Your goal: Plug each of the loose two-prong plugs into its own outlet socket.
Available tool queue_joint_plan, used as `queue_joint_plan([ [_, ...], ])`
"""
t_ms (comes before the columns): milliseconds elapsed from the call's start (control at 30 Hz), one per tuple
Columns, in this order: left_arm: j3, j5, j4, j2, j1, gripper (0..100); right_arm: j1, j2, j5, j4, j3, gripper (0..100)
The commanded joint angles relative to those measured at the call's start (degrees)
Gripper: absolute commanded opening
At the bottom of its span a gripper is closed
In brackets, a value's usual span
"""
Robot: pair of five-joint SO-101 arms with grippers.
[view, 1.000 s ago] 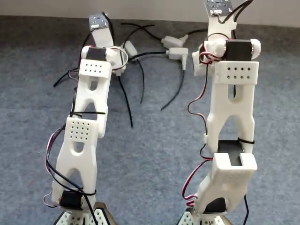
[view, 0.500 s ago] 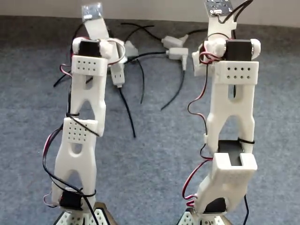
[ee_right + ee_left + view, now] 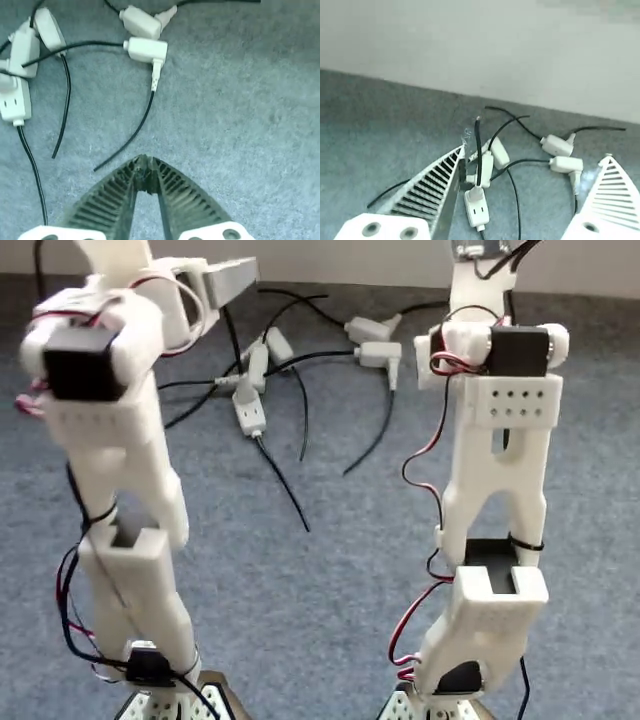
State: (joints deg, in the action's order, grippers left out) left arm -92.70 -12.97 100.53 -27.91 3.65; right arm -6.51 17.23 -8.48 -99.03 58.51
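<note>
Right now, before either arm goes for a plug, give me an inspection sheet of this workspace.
Surface: grey carpet, flat.
Job's things: outlet socket lies with a plug in its far end, only the near pair of slots empty. White connector bodies lie close behind it; whether any are mated cannot be told. Two white sockets, each with a plug in it, lie side by side, apart from that group, on the right arm's side.
Clutter: nothing seen.
Grippers: left tool open, raised, nothing between its fingers. Right tool shut, empty, above the carpet.
Cables: black cords loose, crossing one another.
Surroundings: pale wall behind the carpet.
</note>
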Motion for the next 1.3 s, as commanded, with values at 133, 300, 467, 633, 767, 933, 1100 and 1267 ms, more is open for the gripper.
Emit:
queue_joint_plan([
  [133,5.93,0.53,0.53,29.14,0.22,36,0.48,-3.03,0.79,-1.98,21.32,1.0],
  [300,17.63,0.35,0.35,48.66,0.13,35,0.48,-3.03,0.79,-2.07,39.08,1.0],
  [467,28.18,0.35,0.35,63.78,0.13,36,0.48,-10.51,0.7,-2.07,41.45,1.0],
  [633,37.05,0.35,0.35,76.7,0.13,35,0.48,-25.36,0.7,-1.98,36.88,1.2],
  [767,43.12,0.26,0.35,85.58,0.13,35,0.48,-37.58,0.7,-1.98,28.79,1.2],
  [933,50.24,0.18,0.35,94.02,0.13,35,0.48,-52.53,0.7,-1.98,13.76,1.2],
  [1100,57.63,-2.81,0.35,102.99,0.13,35,0.48,-68.0,0.7,-1.89,-1.98,1.2],
  [1267,69.49,-2.9,0.35,109.93,0.13,35,0.48,-79.78,0.7,-1.8,-20.7,1.2],
])
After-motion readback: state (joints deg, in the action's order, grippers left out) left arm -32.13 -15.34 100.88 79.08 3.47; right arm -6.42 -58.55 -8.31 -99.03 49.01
